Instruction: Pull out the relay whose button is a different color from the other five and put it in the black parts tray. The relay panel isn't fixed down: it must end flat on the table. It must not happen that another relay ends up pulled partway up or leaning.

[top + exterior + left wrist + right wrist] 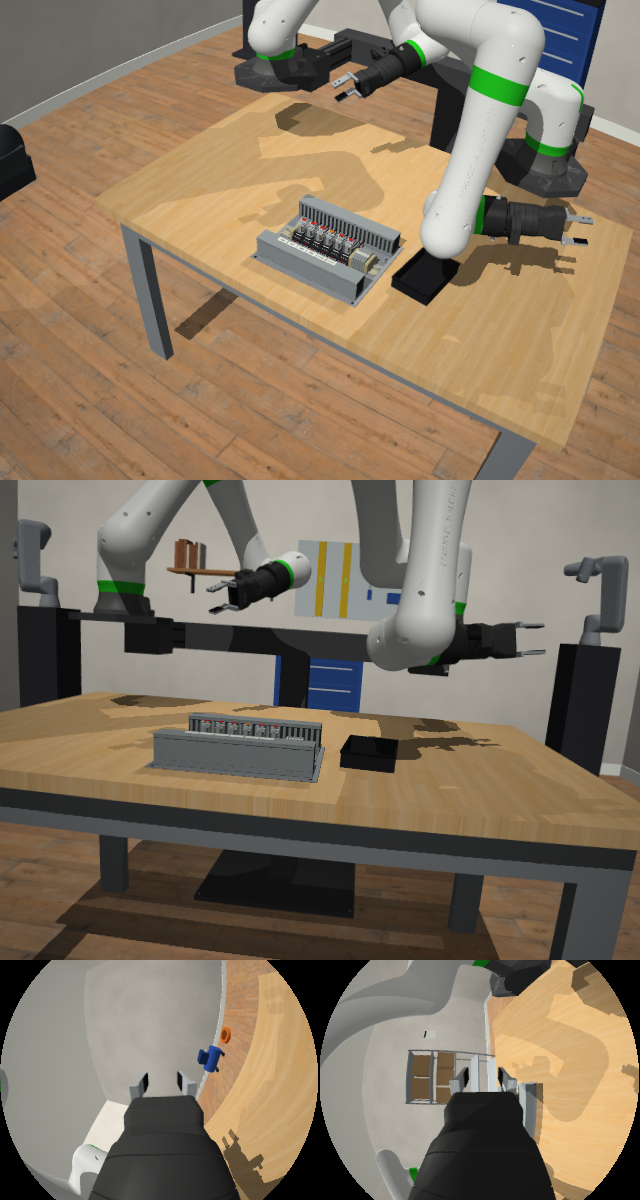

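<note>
The grey relay panel [310, 269] [232, 754] [530, 1110] lies flat on the table, with six relays in a row between its two ducts. The relay with the orange button [331, 232] [247, 724] is fourth from the left in the top view; the other five have red buttons. All six look seated and level, though their lower parts are partly hidden. The black parts tray [409, 292] [367, 761] looks empty. My left gripper [583, 230] [539, 638] [162, 1078] is open, high up, well to the right of the tray. My right gripper [337, 90] [210, 599] [483, 1073] is open, high behind the panel.
A beige terminal block [362, 259] sits at the relay row's right end. The left arm's white elbow [444, 235] hangs over the tray's back edge. The tray stands just right of the panel, with a narrow gap between. The wooden table [465, 351] extends farther right.
</note>
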### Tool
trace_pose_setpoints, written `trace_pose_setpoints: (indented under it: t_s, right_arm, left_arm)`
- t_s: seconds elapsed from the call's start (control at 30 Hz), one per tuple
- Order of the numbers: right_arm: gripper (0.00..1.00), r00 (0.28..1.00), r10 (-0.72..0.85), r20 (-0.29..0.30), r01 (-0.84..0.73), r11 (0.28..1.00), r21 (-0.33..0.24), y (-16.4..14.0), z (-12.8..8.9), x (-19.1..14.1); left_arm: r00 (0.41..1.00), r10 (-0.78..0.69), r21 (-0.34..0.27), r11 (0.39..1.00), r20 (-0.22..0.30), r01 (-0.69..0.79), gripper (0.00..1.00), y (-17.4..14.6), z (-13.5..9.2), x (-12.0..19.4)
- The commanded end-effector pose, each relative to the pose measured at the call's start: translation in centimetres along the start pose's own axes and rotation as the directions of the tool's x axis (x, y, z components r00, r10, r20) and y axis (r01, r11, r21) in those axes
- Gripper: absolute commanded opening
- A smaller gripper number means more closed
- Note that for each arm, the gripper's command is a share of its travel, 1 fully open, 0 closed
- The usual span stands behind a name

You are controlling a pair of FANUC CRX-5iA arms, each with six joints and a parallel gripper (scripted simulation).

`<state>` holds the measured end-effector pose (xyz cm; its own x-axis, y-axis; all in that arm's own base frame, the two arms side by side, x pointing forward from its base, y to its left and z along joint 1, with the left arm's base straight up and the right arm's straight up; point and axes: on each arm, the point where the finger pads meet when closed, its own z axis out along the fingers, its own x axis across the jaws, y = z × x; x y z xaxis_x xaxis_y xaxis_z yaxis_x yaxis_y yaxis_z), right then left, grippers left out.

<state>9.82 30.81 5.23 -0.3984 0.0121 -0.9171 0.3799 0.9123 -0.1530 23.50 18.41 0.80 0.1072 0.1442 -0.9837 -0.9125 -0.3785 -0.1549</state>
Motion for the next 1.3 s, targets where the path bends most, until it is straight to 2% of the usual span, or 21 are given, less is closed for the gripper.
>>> trace_pose_setpoints:
  t_s: [0.0,0.8,1.1,1.27]
  right_arm:
    - [1.0,1.0,0.001,0.0,-0.001,1.0,-0.001,0.02,-0.04,-0.04]
    - [1.0,1.0,0.001,0.0,-0.001,1.0,-0.001,0.02,-0.04,-0.04]
    - [1.0,1.0,0.001,0.0,-0.001,1.0,-0.001,0.02,-0.04,-0.04]
    - [1.0,1.0,0.001,0.0,-0.001,1.0,-0.001,0.02,-0.04,-0.04]
  left_arm:
    - [1.0,-0.001,0.0,1.0,0.0,0.001,1.0,-0.02,-0.01,-0.03]
    - [1.0,-0.006,-0.008,1.0,-0.002,0.006,1.0,0.02,0.07,-0.04]
    - [0.999,-0.032,-0.048,0.998,-0.009,0.032,1.0,0.24,0.43,-0.05]
    - [0.997,-0.072,-0.107,0.992,-0.016,0.07,1.0,0.55,0.94,-0.06]
